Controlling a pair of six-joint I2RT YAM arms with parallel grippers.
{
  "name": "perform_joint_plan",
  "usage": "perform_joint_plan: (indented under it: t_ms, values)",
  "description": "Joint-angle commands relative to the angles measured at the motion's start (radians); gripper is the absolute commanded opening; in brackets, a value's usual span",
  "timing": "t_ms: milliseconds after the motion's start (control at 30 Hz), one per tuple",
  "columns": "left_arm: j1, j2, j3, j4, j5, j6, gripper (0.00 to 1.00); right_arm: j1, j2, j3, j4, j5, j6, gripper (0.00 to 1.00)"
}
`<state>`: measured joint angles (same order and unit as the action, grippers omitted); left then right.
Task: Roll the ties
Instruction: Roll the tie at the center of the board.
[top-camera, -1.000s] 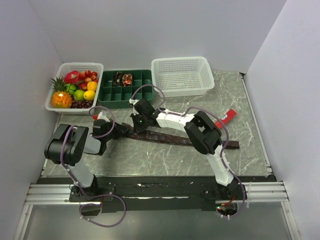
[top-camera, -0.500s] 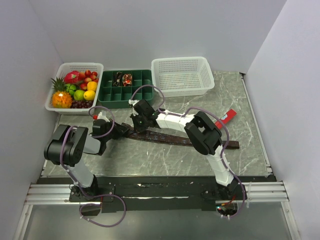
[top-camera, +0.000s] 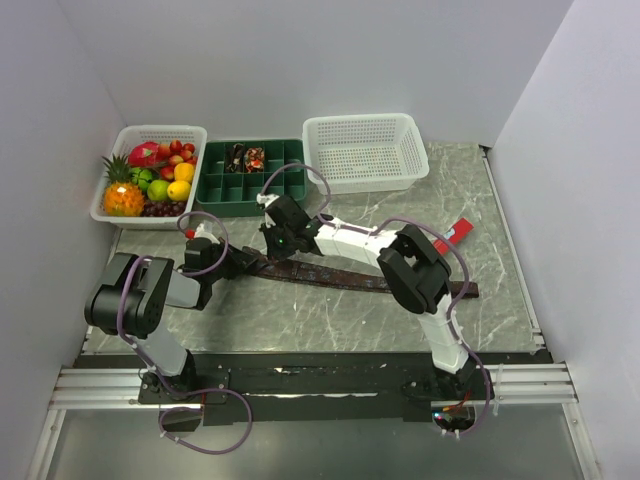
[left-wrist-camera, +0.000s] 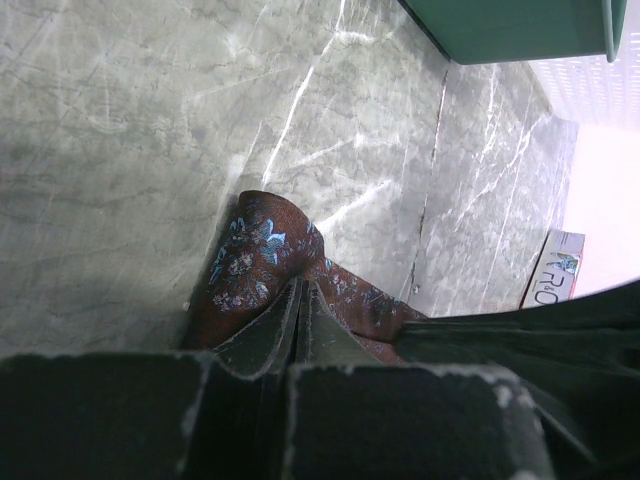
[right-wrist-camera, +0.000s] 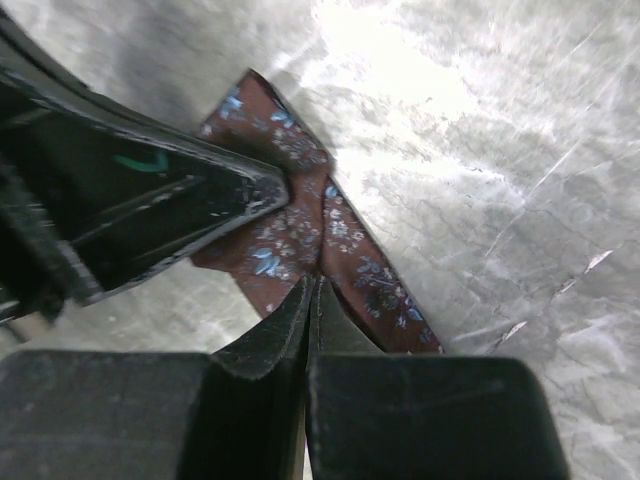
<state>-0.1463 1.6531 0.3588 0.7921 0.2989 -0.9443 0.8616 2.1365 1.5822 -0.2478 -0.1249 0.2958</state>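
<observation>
A dark brown tie (top-camera: 340, 275) with small blue flowers lies flat across the middle of the table, running from left to right. Both grippers meet at its left end. My left gripper (top-camera: 243, 262) comes in low from the left. In the left wrist view its tips (left-wrist-camera: 300, 287) are shut on the tie's (left-wrist-camera: 255, 250) folded end. My right gripper (top-camera: 275, 250) reaches down from behind. In the right wrist view it is shut (right-wrist-camera: 312, 283) on a crease in the tie (right-wrist-camera: 290, 235), with the left gripper's finger (right-wrist-camera: 180, 200) just beside it.
A white basket of fruit (top-camera: 122, 215) stands at the back left. Beside it is a green divided tray (top-camera: 250, 185) with small items in two cells, then an empty white basket (top-camera: 365, 150). A small red bar (top-camera: 455, 232) lies just behind the tie's right end.
The right arm's elbow has shifted slightly to the right. Both grippers have stayed shut at the tie's left end, and the tie has barely moved.
</observation>
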Motion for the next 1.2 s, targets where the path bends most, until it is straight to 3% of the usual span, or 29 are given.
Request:
perform_joint_plan:
  t_ms: [0, 367, 700, 1167]
  values:
    - [0.004, 0.028, 0.005, -0.057, -0.018, 0.035, 0.01, 0.008, -0.076, 0.002, 0.022, -0.013, 0.006, 0.00]
    - [0.002, 0.033, 0.008, -0.060, -0.018, 0.033, 0.01, 0.051, -0.012, 0.002, 0.019, -0.055, 0.011, 0.00]
    - [0.002, 0.004, 0.015, -0.097, -0.021, 0.045, 0.01, 0.054, 0.089, 0.065, -0.044, 0.033, 0.020, 0.00]
    - [0.004, -0.018, 0.029, -0.137, -0.026, 0.065, 0.01, 0.054, -0.059, -0.022, 0.050, 0.001, -0.009, 0.00]
